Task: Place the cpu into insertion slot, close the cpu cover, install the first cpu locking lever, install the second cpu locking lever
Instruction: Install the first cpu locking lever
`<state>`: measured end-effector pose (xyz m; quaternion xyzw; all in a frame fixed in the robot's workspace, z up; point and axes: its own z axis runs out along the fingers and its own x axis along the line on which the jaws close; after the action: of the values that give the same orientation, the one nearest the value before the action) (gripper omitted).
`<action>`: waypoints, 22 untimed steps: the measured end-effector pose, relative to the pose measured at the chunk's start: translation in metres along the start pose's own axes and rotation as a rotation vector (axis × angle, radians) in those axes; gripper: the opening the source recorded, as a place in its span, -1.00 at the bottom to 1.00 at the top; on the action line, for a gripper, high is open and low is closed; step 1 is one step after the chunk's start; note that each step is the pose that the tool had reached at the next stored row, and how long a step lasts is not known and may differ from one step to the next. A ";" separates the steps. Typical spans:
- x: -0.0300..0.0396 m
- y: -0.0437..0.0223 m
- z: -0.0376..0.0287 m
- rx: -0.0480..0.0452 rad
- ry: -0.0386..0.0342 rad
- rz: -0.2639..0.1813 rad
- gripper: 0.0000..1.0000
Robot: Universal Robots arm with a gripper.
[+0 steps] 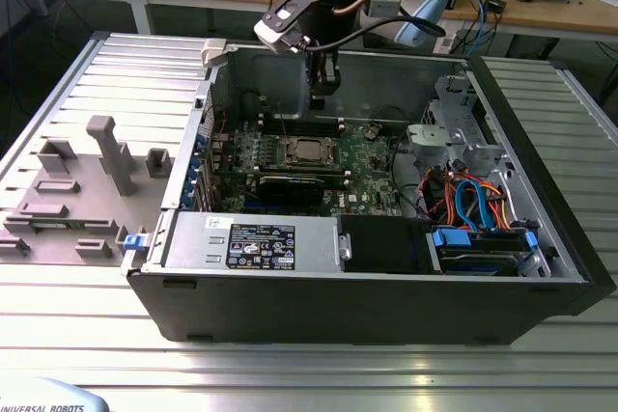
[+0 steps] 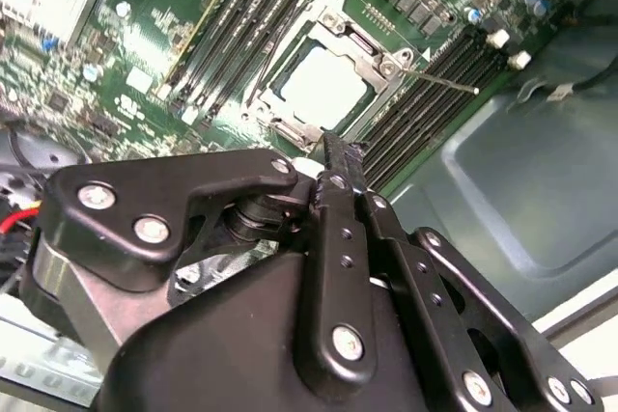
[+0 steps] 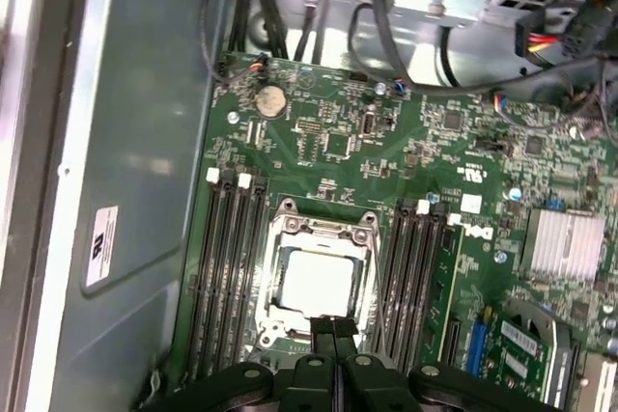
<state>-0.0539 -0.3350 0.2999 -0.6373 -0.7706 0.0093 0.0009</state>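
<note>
The cpu [image 1: 307, 151] lies flat in the insertion slot [image 1: 287, 154] on the green board inside the open case. Both wrist views show its silver top [image 2: 323, 90] [image 3: 319, 283] framed by the cpu cover [image 2: 359, 43] [image 3: 324, 230], which lies down around it. A thin metal lever [image 2: 442, 79] sticks out from one corner of the socket across the black memory slots. My gripper [image 1: 323, 92] hangs above the board just behind the socket. Its black fingers are pressed together with nothing between them, and their tip [image 2: 340, 155] [image 3: 334, 326] hovers at the socket's edge.
Long black memory slots [image 3: 224, 277] flank the socket on both sides. The case's rear wall [image 1: 386, 74] stands close behind the gripper. A power supply [image 1: 253, 241] and a drive bay with cables [image 1: 473, 205] fill the front and the exterior view's right. A grey fixture [image 1: 77, 190] sits outside the case.
</note>
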 end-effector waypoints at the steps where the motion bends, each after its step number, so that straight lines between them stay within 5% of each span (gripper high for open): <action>1: 0.0000 0.0000 0.0000 -0.0002 -0.0002 -0.017 -0.79; 7: 0.0000 0.0000 0.0000 -0.0014 -0.0021 -0.135 -0.79; 22: 0.0000 0.0000 0.0000 -0.0035 -0.0051 -0.330 -0.79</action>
<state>-0.0539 -0.3350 0.2999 -0.5020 -0.8648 0.0094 -0.0006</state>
